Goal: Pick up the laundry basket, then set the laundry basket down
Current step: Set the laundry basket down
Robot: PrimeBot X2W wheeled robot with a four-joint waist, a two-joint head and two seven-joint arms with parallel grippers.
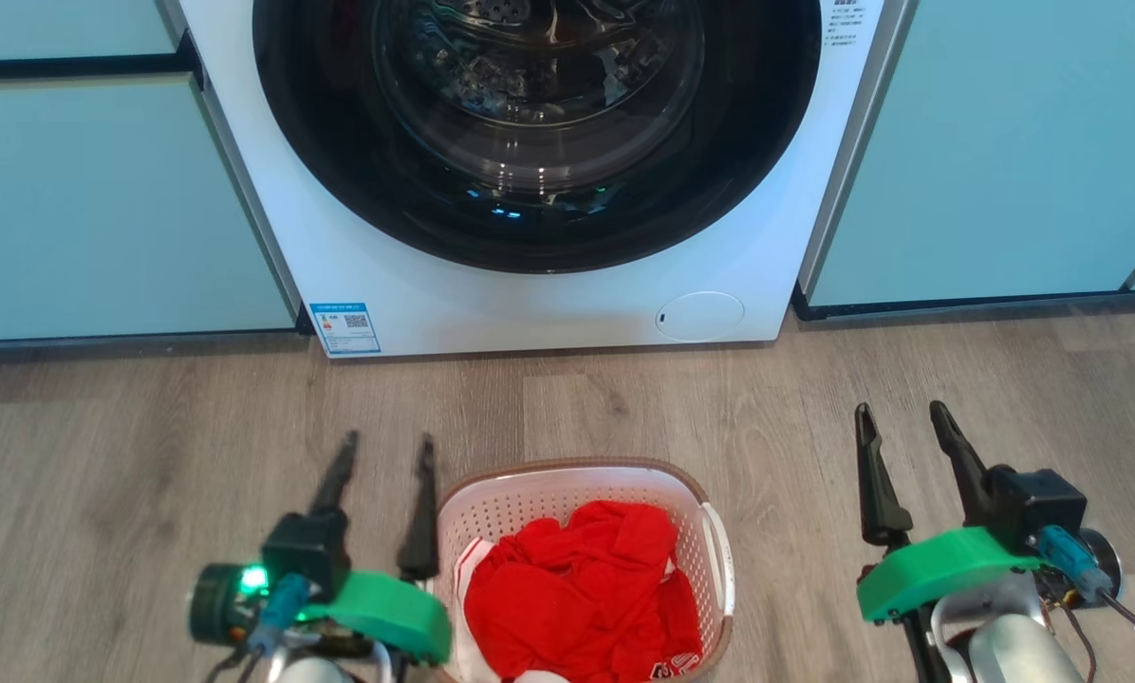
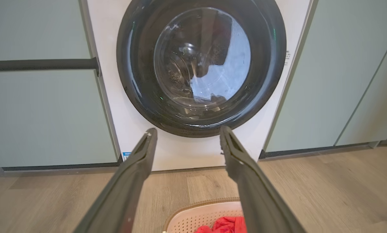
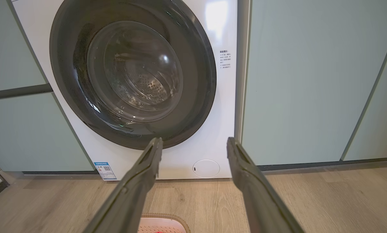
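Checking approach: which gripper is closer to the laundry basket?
The left gripper: one finger runs right alongside the laundry basket, while the right gripper stands well apart, with bare floor between.

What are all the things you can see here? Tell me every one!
Front-loading washing machine: one, white with a dark round glass door, at the back, middle.
Cabinet fronts: on both sides of the washer, pale teal.
Label sticker: one, blue, washer's lower left corner.
Round cover: one, white, washer's lower right.
Wood-look plank floor: brown-grey, in front of the washer.
White perforated plastic laundry basket with a brown rim: one, on the floor between the grippers.
Crumpled clothes: red, inside the basket.
Left gripper: one, dark fingers, open, beside the basket.
Right gripper: one, dark fingers, open, farther off.
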